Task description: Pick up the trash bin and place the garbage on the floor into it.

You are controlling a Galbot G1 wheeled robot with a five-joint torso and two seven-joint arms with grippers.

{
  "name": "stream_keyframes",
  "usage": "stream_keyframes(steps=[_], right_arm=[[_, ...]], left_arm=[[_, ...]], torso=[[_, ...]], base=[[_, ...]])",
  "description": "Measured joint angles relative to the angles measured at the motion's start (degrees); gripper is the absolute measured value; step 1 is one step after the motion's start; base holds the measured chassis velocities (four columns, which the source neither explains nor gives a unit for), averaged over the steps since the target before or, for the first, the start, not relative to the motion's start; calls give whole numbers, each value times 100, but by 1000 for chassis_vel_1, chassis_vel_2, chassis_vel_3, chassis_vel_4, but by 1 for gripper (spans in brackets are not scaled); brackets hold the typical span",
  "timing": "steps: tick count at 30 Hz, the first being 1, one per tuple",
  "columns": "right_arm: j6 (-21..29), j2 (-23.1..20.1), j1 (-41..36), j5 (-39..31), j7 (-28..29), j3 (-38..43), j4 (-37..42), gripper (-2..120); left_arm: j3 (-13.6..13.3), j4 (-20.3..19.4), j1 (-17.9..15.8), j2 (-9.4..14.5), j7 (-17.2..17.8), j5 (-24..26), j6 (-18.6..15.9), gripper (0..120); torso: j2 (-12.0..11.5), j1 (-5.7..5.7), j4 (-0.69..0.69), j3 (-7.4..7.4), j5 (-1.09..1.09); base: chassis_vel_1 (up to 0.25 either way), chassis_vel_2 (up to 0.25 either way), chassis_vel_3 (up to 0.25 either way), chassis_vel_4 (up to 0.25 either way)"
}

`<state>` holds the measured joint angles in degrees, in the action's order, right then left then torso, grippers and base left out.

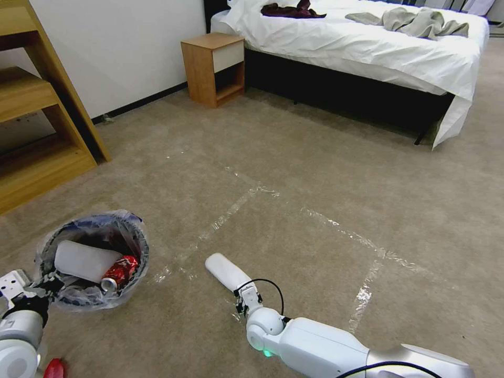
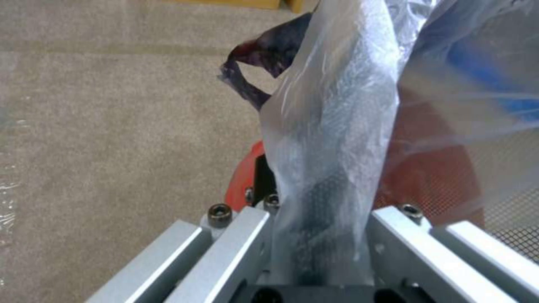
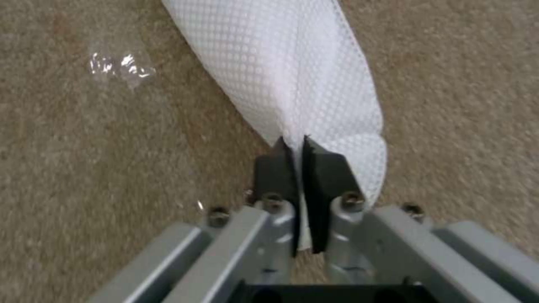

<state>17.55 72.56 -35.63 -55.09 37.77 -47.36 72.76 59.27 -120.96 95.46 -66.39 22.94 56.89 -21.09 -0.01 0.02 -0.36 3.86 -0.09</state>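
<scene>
Right gripper [image 3: 297, 147]: jaws pinched together on the near end of a white slipper [image 1: 227, 271], low over the carpet [image 1: 325, 178] beside a tape strip [image 1: 231, 210]. Left gripper [image 1: 44, 285]: clamped on the trash bin's bag liner [image 2: 337, 139]. Bin holds another slipper [image 1: 84, 260] and a red can [image 1: 121, 270].
</scene>
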Motion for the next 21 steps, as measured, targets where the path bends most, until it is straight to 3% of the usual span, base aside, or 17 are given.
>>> stream_keyframes(steps=[13,21], right_arm=[[-23,-149,-58,37,1,51,106,0],[-384,-292,-55,34,-127,64,324,0]], left_arm=[[-59,-31,-22,-60,8,-46,11,1],[-19,-51,17,-57,8,-45,11,1]], torso=[[0,0,0,0,1],[0,0,1,0,1]], base=[[0,0,0,0],[0,0,0,0]])
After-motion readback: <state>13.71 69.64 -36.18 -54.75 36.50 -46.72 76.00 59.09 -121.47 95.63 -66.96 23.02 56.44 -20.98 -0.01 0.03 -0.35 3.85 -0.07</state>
